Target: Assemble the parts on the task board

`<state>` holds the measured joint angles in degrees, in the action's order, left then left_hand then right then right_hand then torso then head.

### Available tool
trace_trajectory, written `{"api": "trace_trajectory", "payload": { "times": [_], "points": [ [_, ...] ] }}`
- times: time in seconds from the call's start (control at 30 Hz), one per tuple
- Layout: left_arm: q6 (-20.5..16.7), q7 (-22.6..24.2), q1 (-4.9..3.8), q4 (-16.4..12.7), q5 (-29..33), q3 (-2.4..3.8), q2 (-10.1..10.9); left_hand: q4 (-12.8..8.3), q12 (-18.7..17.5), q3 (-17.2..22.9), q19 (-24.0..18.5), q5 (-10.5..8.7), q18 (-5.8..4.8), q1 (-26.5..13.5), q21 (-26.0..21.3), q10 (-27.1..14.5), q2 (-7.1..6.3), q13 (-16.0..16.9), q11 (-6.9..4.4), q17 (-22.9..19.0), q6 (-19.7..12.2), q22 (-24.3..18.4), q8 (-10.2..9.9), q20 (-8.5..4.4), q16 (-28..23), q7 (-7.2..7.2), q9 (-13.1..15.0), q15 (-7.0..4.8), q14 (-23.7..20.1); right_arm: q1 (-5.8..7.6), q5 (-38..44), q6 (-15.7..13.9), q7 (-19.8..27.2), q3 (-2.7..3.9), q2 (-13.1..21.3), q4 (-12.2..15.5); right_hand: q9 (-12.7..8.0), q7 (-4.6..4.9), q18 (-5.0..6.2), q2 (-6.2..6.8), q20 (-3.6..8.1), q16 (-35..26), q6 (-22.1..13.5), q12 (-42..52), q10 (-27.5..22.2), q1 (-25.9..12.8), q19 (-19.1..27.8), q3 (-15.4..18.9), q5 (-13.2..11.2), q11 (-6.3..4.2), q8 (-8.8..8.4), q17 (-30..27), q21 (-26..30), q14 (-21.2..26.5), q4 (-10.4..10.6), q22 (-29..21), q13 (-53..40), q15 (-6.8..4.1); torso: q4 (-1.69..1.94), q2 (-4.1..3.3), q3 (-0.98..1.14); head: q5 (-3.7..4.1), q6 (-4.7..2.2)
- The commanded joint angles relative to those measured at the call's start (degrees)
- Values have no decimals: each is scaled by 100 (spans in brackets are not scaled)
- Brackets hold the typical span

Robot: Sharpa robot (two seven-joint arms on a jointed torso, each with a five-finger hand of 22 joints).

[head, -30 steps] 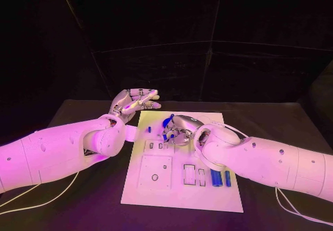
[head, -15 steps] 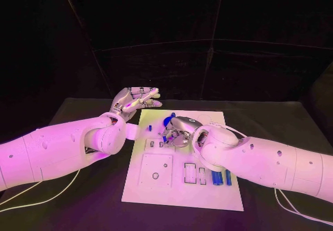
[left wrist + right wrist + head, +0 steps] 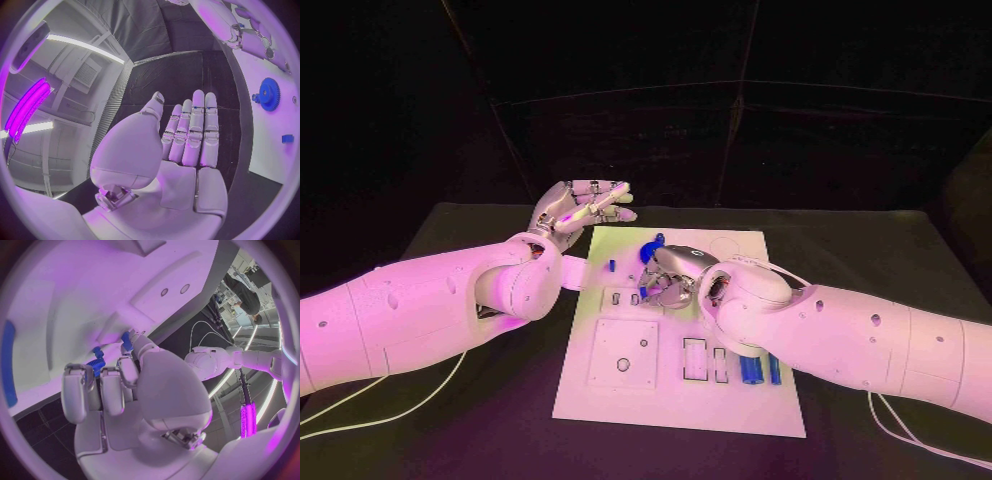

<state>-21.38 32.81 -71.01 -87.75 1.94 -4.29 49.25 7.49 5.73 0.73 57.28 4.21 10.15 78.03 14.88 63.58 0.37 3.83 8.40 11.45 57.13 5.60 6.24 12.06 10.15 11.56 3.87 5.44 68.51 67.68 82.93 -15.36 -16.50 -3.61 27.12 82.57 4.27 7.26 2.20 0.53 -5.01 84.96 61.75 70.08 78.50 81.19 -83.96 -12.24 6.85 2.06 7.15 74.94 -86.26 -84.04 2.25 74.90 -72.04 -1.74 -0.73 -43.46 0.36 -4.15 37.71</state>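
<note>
Black table [image 3: 877, 250] | right wrist: right robot hand [image 3: 125, 390] pinching small blue block [image 3: 97, 365]

black table [image 3: 473, 400], black backdrop — strip lights [image 3: 81, 45]

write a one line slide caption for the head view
Right silver hand holds a small blue block over the white task board; left silver hand hovers open beside its far corner.

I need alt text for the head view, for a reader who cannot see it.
The right hand is curled over blue parts near the middle of the white task board on a black table. The left hand is raised beside the board's far corner, holding nothing.
</note>
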Motion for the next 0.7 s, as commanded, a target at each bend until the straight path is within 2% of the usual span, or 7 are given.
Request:
{"api": "trace_trajectory", "payload": {
  "times": [0.03, 0.7],
  "points": [
    [68, 17, -11, -11, -30, 5, 3, -37, -24, -12, 33, 35, 44, 5, -8, 33, 71, 7, -6, 5, 30, -8, -20, -9, -37, 0, 2, -2, 26, -9, 67, 123, -24, -3, -6, -1, 15, -43, -25, -23, 48, -36, 74, -28, -38, -56, -4, -36, 18, -7, 11, 567, -6, -396, -8, 697, 5, -21, 2, 1, 0, 0, 0],
    [63, 17, -11, -23, -30, 5, 28, -41, -27, -15, 33, 35, 43, 5, -9, 37, 69, 6, -7, 7, 31, -10, -23, -10, -43, -1, 1, -1, 24, -38, 229, 320, -137, -11, 25, 62, -14, -3, -21, 115, 28, -42, -20, -135, -108, -227, 12, -13, -13, 25, -54, 566, 7, -397, 31, 677, 76, 4, 3, 0, -1, 12, 2]
  ]
}}
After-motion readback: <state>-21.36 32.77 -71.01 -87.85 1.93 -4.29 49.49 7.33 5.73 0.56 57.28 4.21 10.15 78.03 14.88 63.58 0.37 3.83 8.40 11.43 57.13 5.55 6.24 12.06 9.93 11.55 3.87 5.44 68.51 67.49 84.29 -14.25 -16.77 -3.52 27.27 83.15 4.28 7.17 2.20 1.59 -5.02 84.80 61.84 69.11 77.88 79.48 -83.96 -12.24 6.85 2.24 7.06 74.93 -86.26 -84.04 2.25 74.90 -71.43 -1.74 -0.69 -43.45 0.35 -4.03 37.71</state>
